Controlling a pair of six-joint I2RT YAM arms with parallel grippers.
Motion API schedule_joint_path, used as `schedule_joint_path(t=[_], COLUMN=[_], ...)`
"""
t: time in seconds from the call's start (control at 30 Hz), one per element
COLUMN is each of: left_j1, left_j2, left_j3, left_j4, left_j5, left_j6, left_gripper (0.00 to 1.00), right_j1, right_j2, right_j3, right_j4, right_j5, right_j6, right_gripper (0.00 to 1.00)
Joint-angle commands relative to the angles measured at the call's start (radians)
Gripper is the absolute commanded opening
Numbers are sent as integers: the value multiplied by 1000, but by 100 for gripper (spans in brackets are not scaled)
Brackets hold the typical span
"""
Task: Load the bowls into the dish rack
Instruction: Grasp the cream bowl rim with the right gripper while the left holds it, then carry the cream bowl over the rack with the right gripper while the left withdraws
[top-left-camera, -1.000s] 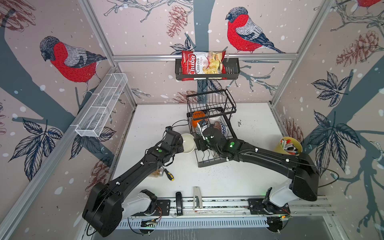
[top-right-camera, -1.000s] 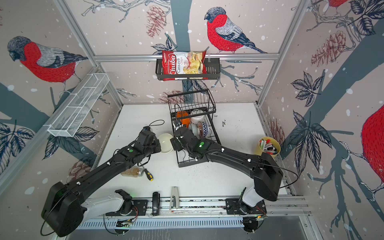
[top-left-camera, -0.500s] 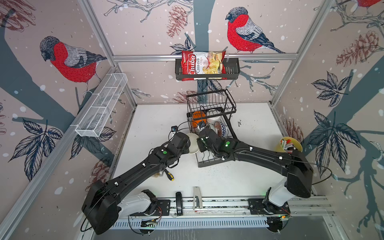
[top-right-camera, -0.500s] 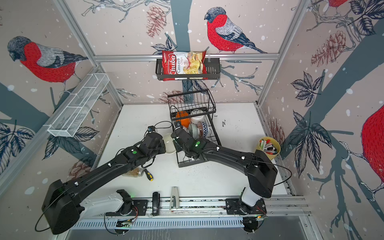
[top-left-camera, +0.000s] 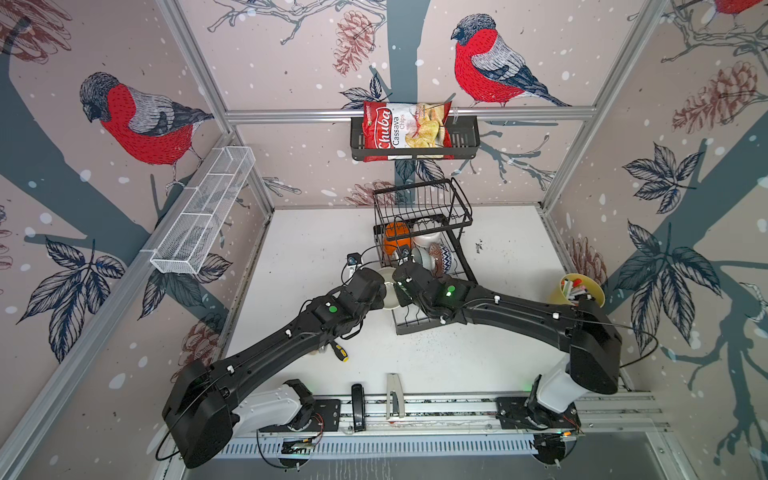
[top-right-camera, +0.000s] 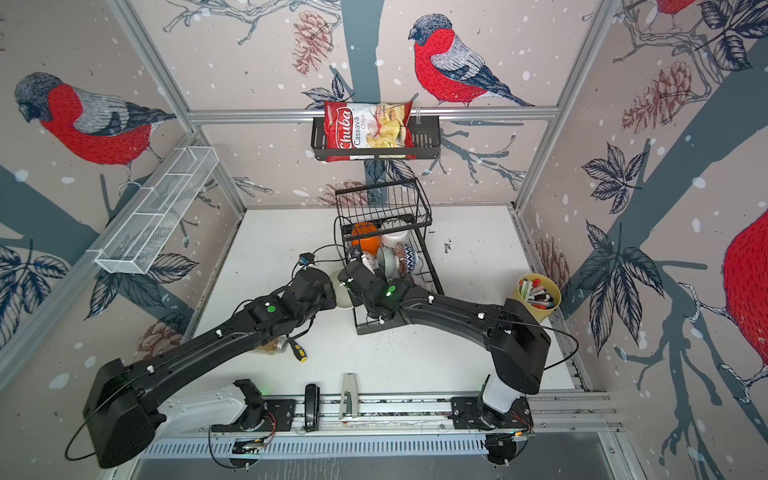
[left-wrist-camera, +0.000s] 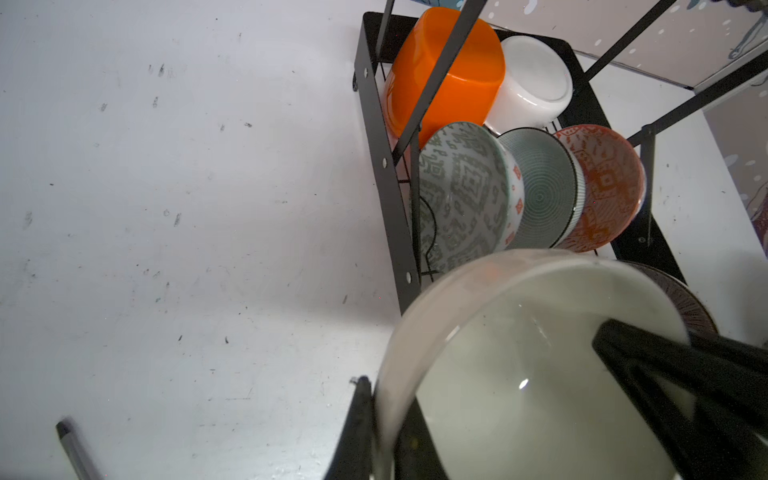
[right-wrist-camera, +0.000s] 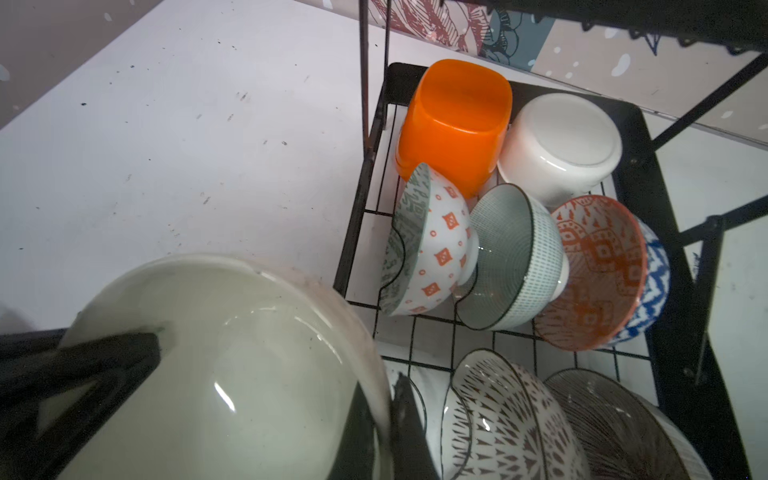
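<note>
Arms meet beside the dish rack (top-left-camera: 409, 330), left gripper (left-wrist-camera: 384, 428) and right gripper (right-wrist-camera: 384, 424) each clamping the white bowl (top-left-camera: 388, 286).

the dish rack (top-left-camera: 419, 328) stands on the table (top-left-camera: 316, 249), from near its back edge to past the middle. in its tray (right-wrist-camera: 640, 174) two bowls (right-wrist-camera: 561, 141) lie side by side at the back end, three bowls (right-wrist-camera: 511, 257) stand in a row before them, further bowls (right-wrist-camera: 507, 419) nearer the front. the held bowl (top-left-camera: 388, 289) is just left of the rack's front left corner, between the left gripper (left-wrist-camera: 386, 432) and the right gripper (right-wrist-camera: 386, 419). a marker cup (top-left-camera: 575, 291) stands by the right edge, a screwdriver (top-left-camera: 341, 352) left of middle.
</note>
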Motion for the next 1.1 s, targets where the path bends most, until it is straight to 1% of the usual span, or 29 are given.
schedule_joint_path(t=[0.0, 0.03, 0.1, 0.13, 0.17, 0.2, 0.3, 0.37, 0.43, 0.6, 0.73, 0.83, 0.97, 1.07], left_j1=[1, 1, 1, 1, 1, 1, 2, 1, 2, 2, 1, 2, -5, -23], left_j2=[-20, -26, -44, -53, -65, -79, -122, -149, -167, -199, -181, -144, -82, -56], left_j3=[-11, -16, -31, -38, -47, -57, -88, -106, -109, -105, -92, -85, -92, -97], left_j4=[51, 60, 78, 89, 100, 109, 136, 145, 122, 34, -50, -96, -111, -119], left_j5=[-11, -7, 7, 16, 23, 26, 28, 22, 5, -46, -62, -40, 8, 7], left_j6=[-34, -35, -42, -42, -44, -45, -39, -30, -30, -27, -28, -39, -42, -55], left_gripper=[0, 0, 14, 19, 30, 45, 70, 85, 96, 97, 97, 97, 97, 96], right_j1=[2, 2, 2, 1, 2, 2, 1, -2, -8, -38, -72, -104, -146, -173], right_j2=[-9, -12, -20, -25, -33, -41, -68, -86, -104, -156, -206, -245, -287, -318], right_j3=[3, 2, 0, 1, -2, -4, -15, -24, -34, -64, -87, -102, -119, -125], right_j4=[-6, -5, -7, -7, -10, -13, -19, -24, -36, -69, -92, -109, -123, -140], right_j5=[77, 80, 86, 91, 96, 104, 127, 141, 154, 191, 212, 221, 220, 227], right_j6=[42, 44, 48, 49, 51, 54, 60, 61, 66, 73, 76, 74, 64, 61], right_gripper=[0, 0, 0, 0, 0, 0, 0, 0, 0, 0, 0, 0, 0, 0])
